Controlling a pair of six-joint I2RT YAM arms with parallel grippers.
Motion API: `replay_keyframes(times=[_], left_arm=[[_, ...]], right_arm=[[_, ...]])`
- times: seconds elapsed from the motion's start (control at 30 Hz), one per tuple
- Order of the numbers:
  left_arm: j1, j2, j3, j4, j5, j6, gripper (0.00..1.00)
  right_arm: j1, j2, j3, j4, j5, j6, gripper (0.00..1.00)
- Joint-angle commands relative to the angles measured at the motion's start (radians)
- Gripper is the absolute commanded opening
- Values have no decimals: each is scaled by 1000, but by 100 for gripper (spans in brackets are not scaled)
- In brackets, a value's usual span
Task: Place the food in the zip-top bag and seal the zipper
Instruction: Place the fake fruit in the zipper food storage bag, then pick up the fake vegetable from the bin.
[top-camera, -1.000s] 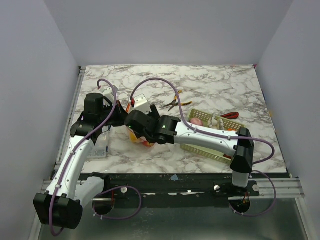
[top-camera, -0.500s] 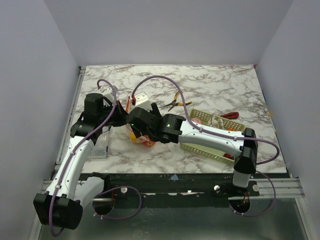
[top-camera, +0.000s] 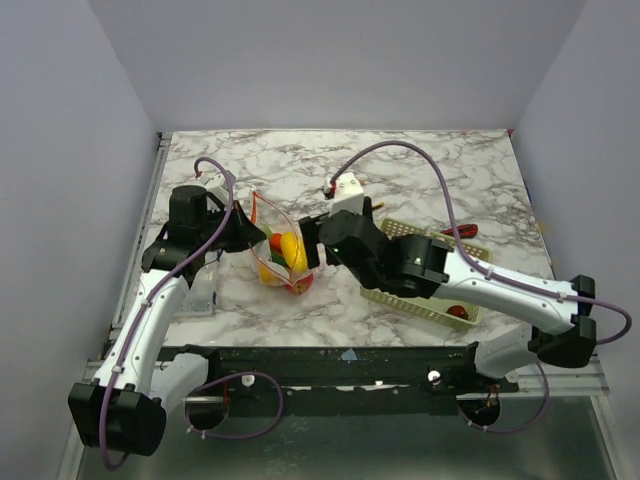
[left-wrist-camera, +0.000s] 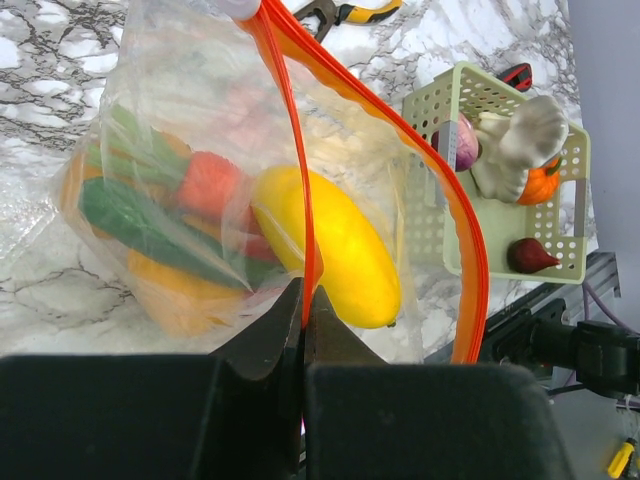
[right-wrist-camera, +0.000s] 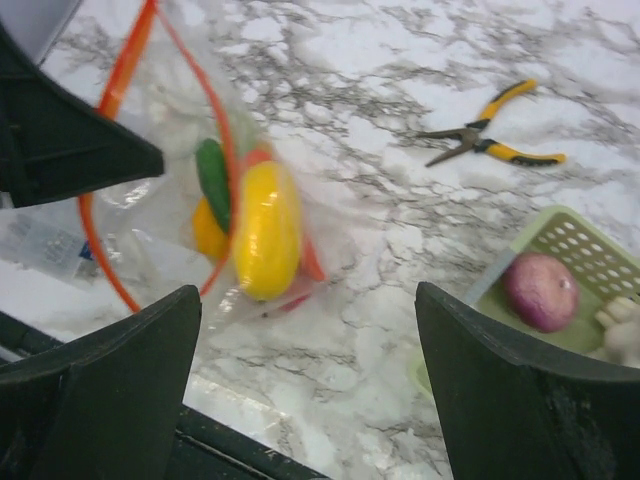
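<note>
The clear zip-top bag (top-camera: 282, 258) stands open on the marble. It holds a yellow mango (left-wrist-camera: 330, 245), a green piece (left-wrist-camera: 130, 218), a red piece (left-wrist-camera: 208, 183) and an orange piece (left-wrist-camera: 170, 292). My left gripper (left-wrist-camera: 303, 292) is shut on the bag's red-orange zipper strip (left-wrist-camera: 290, 130) and holds the near rim up; it also shows in the top view (top-camera: 240, 232). My right gripper (right-wrist-camera: 310, 400) is wide open and empty, just right of the bag in the top view (top-camera: 308, 243). The bag (right-wrist-camera: 190, 200) and the mango (right-wrist-camera: 268, 230) lie ahead of it on the left.
A pale green mesh basket (top-camera: 440, 305) at the right holds a purple onion (right-wrist-camera: 540, 290), a white garlic bulb (left-wrist-camera: 520, 135), a small orange piece (left-wrist-camera: 545, 185) and a dark red piece (left-wrist-camera: 530, 258). Yellow-handled pliers (right-wrist-camera: 490, 135) lie behind on the marble. A red-handled tool (top-camera: 460, 231) lies past the basket.
My right arm has drawn back to the right, off the bag, and its gripper is now open and empty. The yellow mango now shows inside the bag. My left gripper still holds the rim.
</note>
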Motion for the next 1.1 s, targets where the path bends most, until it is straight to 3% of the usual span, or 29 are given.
replay_keyframes(times=[0.0, 0.1, 0.23, 0.37, 0.57, 0.67, 0.87, 1.07], left_arm=[[7, 0, 5, 14, 10, 0, 0], [7, 7, 3, 20, 17, -3, 0], [7, 30, 10, 21, 32, -8, 0], [7, 28, 14, 18, 16, -5, 0], [3, 52, 61, -68, 42, -12, 0], [1, 70, 68, -85, 52, -5, 0], [1, 121, 85, -80, 3, 25, 0], [1, 116, 77, -59, 26, 31, 0]], right_arm=[[-74, -147, -179, 7, 131, 82, 90], [-212, -283, -360, 35, 104, 135, 90], [-420, -416, -583, 138, -64, 139, 89], [-527, -411, -690, 200, -174, 135, 89], [-535, -302, -688, 205, -199, 79, 88], [-536, -249, -655, 193, -112, -19, 79], [-535, -94, -531, 146, -82, -196, 78], [-536, -94, -608, 207, -106, -260, 81]])
